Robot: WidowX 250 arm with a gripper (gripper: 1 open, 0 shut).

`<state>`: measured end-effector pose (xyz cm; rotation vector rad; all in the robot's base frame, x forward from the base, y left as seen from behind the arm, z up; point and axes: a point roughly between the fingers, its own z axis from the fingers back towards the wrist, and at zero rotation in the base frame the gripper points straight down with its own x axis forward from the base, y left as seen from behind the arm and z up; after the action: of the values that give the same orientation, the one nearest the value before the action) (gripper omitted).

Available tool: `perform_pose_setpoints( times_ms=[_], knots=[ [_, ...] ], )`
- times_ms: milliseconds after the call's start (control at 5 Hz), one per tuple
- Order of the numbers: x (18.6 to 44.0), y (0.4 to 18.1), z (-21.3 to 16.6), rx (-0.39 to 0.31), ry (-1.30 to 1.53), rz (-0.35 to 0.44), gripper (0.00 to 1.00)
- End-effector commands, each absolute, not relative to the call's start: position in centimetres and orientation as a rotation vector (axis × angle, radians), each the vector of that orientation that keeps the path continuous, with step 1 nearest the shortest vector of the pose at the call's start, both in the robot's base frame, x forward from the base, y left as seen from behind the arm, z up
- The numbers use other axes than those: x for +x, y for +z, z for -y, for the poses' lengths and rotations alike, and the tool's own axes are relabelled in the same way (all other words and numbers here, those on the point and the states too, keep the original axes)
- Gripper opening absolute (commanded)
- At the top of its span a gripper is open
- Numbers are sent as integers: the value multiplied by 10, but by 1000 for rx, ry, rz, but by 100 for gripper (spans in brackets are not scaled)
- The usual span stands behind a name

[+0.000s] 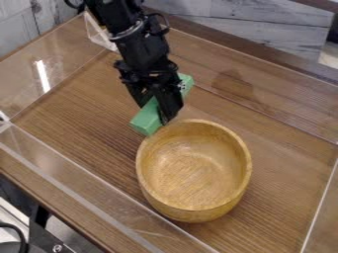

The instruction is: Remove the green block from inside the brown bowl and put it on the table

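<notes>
Green against the wood grain, the green block (154, 112) sits clamped in the closed black gripper (161, 107), just beyond the rim of the brown bowl (195, 170) and outside it. Its lower end seems to touch the table (79, 119), though the angle leaves that unclear.

Wood-grain table (79, 128) w/ brown bowl (195, 170) on it.

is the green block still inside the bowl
No, the green block is outside the empty bowl, clamped in the pincer beside the rim.
</notes>
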<state>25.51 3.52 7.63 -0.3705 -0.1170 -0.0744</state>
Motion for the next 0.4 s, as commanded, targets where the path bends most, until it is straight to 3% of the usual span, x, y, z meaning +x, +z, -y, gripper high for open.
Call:
perform_pose_setpoints(
  times_ms=[0,200],
  knots=[
    [265,87,-42,-356,-76,169,0],
    [266,87,-42,-359,-76,171,0]
  ],
)
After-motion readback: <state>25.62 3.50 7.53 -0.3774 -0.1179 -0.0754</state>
